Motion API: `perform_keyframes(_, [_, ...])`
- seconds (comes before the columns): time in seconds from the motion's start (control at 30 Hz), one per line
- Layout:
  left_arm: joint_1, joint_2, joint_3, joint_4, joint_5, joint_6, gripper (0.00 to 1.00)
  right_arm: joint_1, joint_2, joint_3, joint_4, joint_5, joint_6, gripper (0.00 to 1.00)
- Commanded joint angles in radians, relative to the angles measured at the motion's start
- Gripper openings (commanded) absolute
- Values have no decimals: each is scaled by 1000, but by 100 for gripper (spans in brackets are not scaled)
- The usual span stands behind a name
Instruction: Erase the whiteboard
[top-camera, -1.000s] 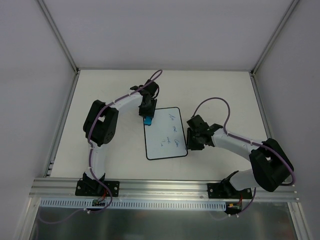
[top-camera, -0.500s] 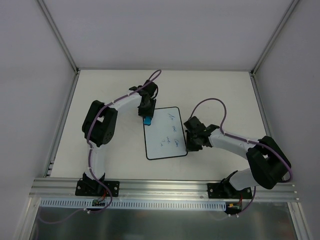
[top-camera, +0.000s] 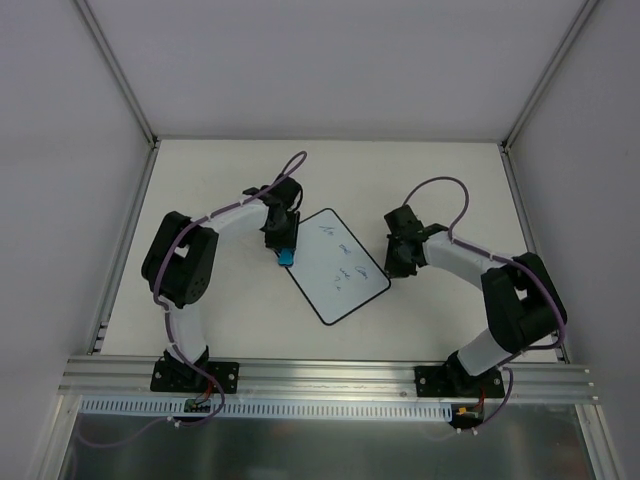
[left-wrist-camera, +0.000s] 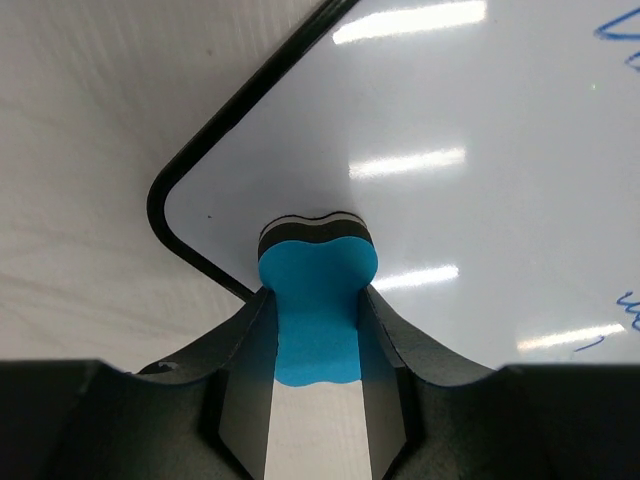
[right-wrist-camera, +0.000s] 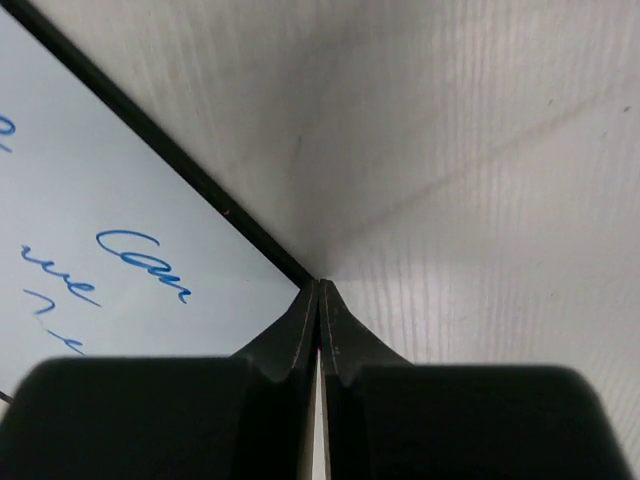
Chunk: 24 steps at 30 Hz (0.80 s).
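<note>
Gripping an eraser (left-wrist-camera: 315, 325), left claw (left-wrist-camera: 316, 300) meets the whiteboard's (top-camera: 340, 265) corner; right claw (right-wrist-camera: 318, 300), clenched, seemingly touches its edge.

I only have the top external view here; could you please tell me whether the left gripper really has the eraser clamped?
Observer: Yes. In the left wrist view the left gripper is shut on the blue eraser, with a finger pressing each side.
Operator: Thank you. Which end of it points at the whiteboard?
Observer: Its dark felt layer is at the far end, toward the whiteboard, just inside a rounded corner.
Operator: And is the right gripper holding anything?
Observer: No. In the right wrist view the right gripper is shut with nothing between its fingers, and its tips are right at the board's black rim.
</note>
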Motion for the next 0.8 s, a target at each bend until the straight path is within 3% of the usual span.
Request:
perform_keyframes(0.0, [-25, 13, -97, -107, 56, -39, 7, -25, 71, 99, -21, 49, -64, 2])
perform_keyframes(0.3, [-68, -101, -135, -109, 67, -79, 8, -41, 171, 277, -19, 43, -122, 4])
perform_keyframes(0.4, [-64, -113, -79, -113, 29, -67, 8, -55, 128, 277, -21, 37, -102, 19])
perform_keyframes(0.5, [-62, -96, -38, -124, 13, -62, 8, -56, 67, 233, -30, 73, -58, 34])
perform_keyframes(0.77, [-61, -67, -4, -138, 4, -53, 8, -70, -51, 11, -48, 47, 87, 35])
